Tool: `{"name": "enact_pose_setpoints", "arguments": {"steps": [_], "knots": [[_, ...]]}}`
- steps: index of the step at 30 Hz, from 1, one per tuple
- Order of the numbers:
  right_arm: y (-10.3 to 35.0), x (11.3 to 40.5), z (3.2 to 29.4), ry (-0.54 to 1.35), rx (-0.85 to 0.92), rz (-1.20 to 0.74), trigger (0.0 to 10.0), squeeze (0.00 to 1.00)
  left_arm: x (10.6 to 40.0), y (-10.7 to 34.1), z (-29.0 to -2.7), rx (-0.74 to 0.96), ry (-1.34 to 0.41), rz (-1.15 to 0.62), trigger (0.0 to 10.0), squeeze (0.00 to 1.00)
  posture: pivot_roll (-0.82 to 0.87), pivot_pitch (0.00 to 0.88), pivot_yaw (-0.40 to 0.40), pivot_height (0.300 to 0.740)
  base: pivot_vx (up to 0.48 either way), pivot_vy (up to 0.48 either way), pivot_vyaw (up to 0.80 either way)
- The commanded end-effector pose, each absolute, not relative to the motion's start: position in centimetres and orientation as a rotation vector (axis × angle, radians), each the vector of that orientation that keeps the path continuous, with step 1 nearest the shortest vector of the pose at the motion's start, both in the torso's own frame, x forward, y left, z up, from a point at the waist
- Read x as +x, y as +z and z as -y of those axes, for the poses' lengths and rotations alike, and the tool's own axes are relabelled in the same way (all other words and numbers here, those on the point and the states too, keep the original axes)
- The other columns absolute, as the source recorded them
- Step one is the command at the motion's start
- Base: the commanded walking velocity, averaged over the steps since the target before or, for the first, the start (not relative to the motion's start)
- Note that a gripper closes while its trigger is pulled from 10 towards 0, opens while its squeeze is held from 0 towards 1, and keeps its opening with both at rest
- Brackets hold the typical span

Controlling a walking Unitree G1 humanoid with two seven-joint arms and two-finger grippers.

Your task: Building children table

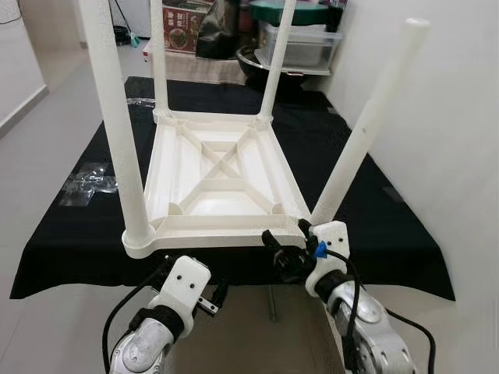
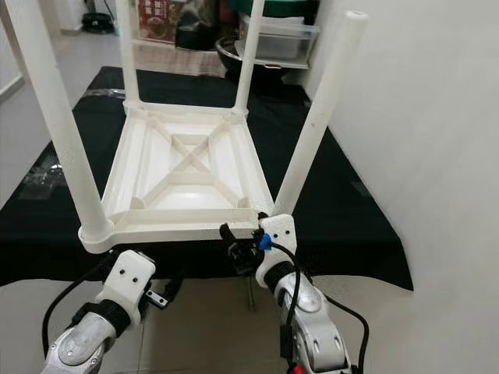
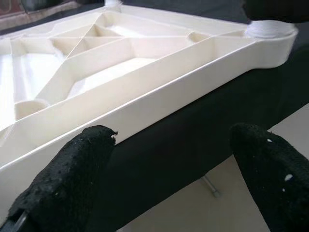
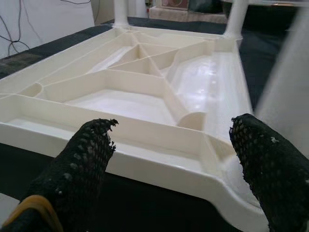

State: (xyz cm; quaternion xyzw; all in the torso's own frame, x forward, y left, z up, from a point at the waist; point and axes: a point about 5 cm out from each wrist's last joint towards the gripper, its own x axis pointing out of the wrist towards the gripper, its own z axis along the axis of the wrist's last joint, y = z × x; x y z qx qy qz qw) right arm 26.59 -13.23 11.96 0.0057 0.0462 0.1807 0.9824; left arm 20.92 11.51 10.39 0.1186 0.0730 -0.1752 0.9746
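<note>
A white plastic children's table [image 1: 218, 232] lies upside down on a black-covered table [image 1: 390, 226]. Three legs stand upright: near left [image 1: 117, 125], far left [image 1: 158, 54] and far right [image 1: 277, 58]. The near right leg [image 1: 366, 125] leans outward to the right from its corner. My right gripper [image 1: 281, 253] is open at the front edge, just left of that corner; in the right wrist view its fingers [image 4: 91, 145] flank the ribbed underside [image 4: 145, 87]. My left gripper [image 1: 209, 300] is open, lower, in front of the front rim [image 3: 159, 96].
Against the back wall stand a printed box [image 1: 183, 23], a dark bag and a clear bin [image 1: 300, 43]. A white wall [image 1: 452, 117] runs close along the right. Crumpled clear wrap [image 1: 86, 183] lies on the black cloth to the left.
</note>
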Motion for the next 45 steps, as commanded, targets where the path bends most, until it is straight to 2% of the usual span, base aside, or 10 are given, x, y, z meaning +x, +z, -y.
{"name": "enact_pose_setpoints", "arguments": {"steps": [1, 12, 24, 25, 26, 34, 35, 37, 38, 45], "knots": [[11.4, 26.6, 14.2, 0.322, -0.006, -0.120, 10.0, 0.00, 21.0, 10.4, -11.1, 0.212, -0.351, -0.147, 10.0, 0.00, 0.09, 0.014, -0.133, 0.740, 0.000, 0.000, 0.00], [11.4, 25.5, 13.1, 0.592, 0.106, -0.136, 10.0, 0.00, 21.1, 10.3, -11.1, 0.208, -0.354, -0.155, 10.0, 0.00, 0.09, 0.014, -0.136, 0.740, 0.000, 0.000, 0.00], [16.2, 27.7, 16.9, 0.242, 0.229, 0.108, 10.0, 0.00, 20.9, 10.1, -11.2, 0.198, -0.359, -0.164, 10.0, 0.00, 0.08, 0.003, -0.125, 0.740, 0.000, 0.000, 0.00], [16.7, 27.6, 16.5, 0.259, 0.231, 0.127, 10.0, 0.64, 21.0, 10.0, -11.2, 0.198, -0.361, -0.166, 10.0, 0.00, 0.08, 0.004, -0.122, 0.740, 0.000, 0.000, 0.00], [16.8, 27.3, 16.0, 0.289, 0.240, 0.131, 10.0, 1.00, 21.0, 10.0, -11.2, 0.198, -0.362, -0.167, 10.0, 0.00, 0.08, 0.004, -0.123, 0.740, 0.000, 0.000, 0.00], [16.3, 26.6, 15.0, 0.327, 0.199, 0.117, 10.0, 1.00, 21.1, 10.0, -11.2, 0.200, -0.363, -0.168, 10.0, 0.00, 0.09, 0.006, -0.124, 0.740, 0.000, 0.000, 0.00], [16.8, 27.3, 15.4, 0.298, 0.191, 0.140, 10.0, 0.09, 21.2, 10.0, -11.2, 0.200, -0.362, -0.168, 10.0, 0.00, 0.09, 0.006, -0.122, 0.740, 0.000, 0.000, 0.00], [17.2, 27.7, 15.6, 0.279, 0.188, 0.158, 10.0, 0.09, 21.2, 10.0, -11.2, 0.199, -0.361, -0.168, 10.0, 0.00, 0.09, 0.006, -0.122, 0.740, 0.000, 0.000, 0.00], [18.8, 29.0, 16.1, 0.235, 0.176, 0.202, 10.0, 0.00, 21.2, 10.0, -11.2, 0.199, -0.361, -0.168, 10.0, 0.00, 0.09, 0.008, -0.122, 0.740, 0.000, 0.000, 0.00], [20.8, 30.3, 17.2, 0.146, 0.185, 0.246, 10.0, 0.00, 21.2, 10.0, -11.3, 0.200, -0.360, -0.169, 10.0, 0.00, 0.09, 0.010, -0.125, 0.740, 0.000, 0.000, 0.00]]}}
